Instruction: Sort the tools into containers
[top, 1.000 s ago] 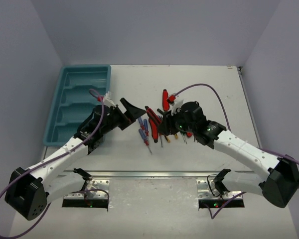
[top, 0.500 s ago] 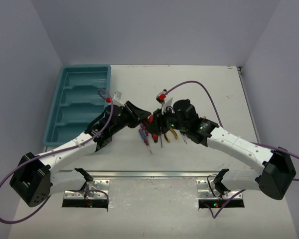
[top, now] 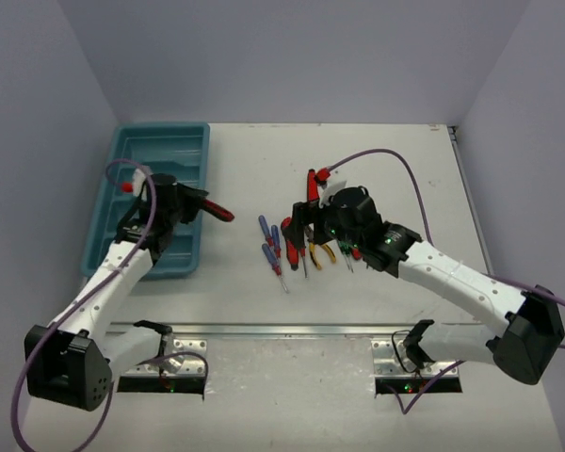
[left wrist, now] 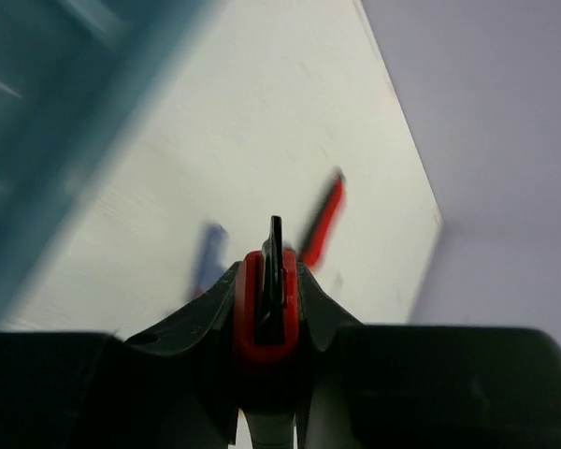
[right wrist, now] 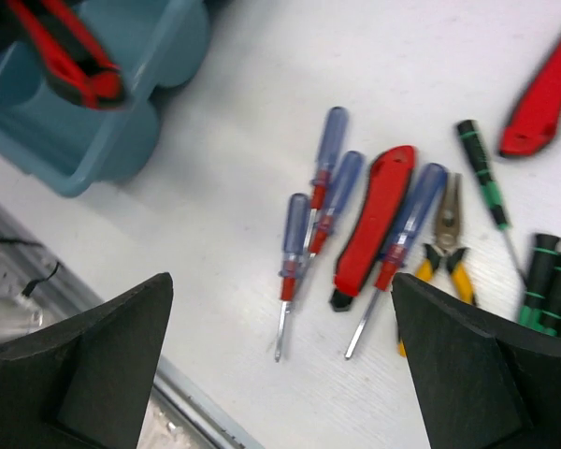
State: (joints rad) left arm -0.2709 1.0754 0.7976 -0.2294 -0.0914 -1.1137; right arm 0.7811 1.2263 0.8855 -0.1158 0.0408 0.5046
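Note:
My left gripper point(top: 203, 208) is shut on a red-handled tool point(top: 218, 213), held in the air at the right rim of the teal tray point(top: 132, 151) of containers. In the left wrist view the red tool point(left wrist: 251, 301) sits clamped between both fingers. The right gripper point(top: 301, 224) hangs open and empty above the tools on the table. Below it lie several blue screwdrivers point(right wrist: 329, 150), a red-handled tool point(right wrist: 379, 220), yellow pliers point(right wrist: 444, 245) and a green-and-black screwdriver point(right wrist: 477, 159).
Another red tool point(top: 313, 181) lies behind the right gripper, and more green-and-black handles point(right wrist: 547, 281) sit at the pile's right. A metal rail point(top: 282, 330) runs along the table's near edge. The tray's compartments point(top: 160, 155) look unfilled where visible.
The left gripper took a red-handled tool from the right gripper above the pile and swung left with it to the tray. The right gripper opened wide over the pile.

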